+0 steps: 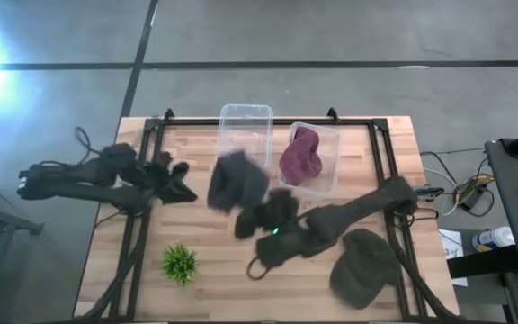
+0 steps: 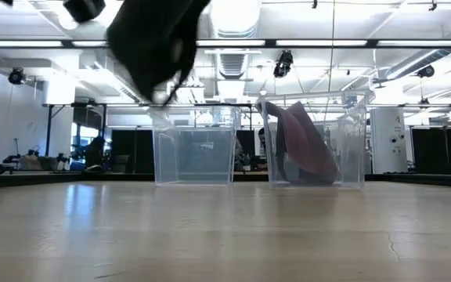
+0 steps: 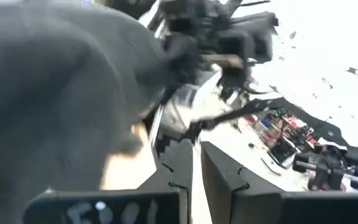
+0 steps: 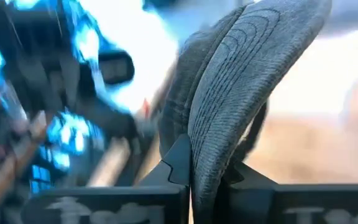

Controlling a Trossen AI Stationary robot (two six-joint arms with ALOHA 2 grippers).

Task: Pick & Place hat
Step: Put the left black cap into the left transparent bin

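A dark grey hat (image 1: 236,183) hangs in the air in front of the empty clear bin (image 1: 245,121); in the low view the hat (image 2: 155,43) is high above the tabletop. My right gripper (image 1: 254,212) reaches in from the table's right and is shut on it. My left gripper (image 1: 185,184) moves at the table's left, fingers shut, close beside the hat (image 3: 55,93) and apart from it. A maroon hat (image 1: 300,157) lies inside the second clear bin (image 1: 331,144). An olive hat (image 1: 367,265) rests on the table near the right edge. My right gripper (image 4: 191,180) pinches the grey hat by its stitched brim (image 4: 229,112), held edge-on between the two fingers. The hat is lifted clear of the table and stands out beyond the fingers.
Two clear bins (image 2: 194,153) (image 2: 351,141) stand side by side at the table's far edge. A small green plant (image 1: 180,263) sits near the front left. Bare wooden table (image 1: 214,288) lies along the near edge. Black frame bars run along both sides.
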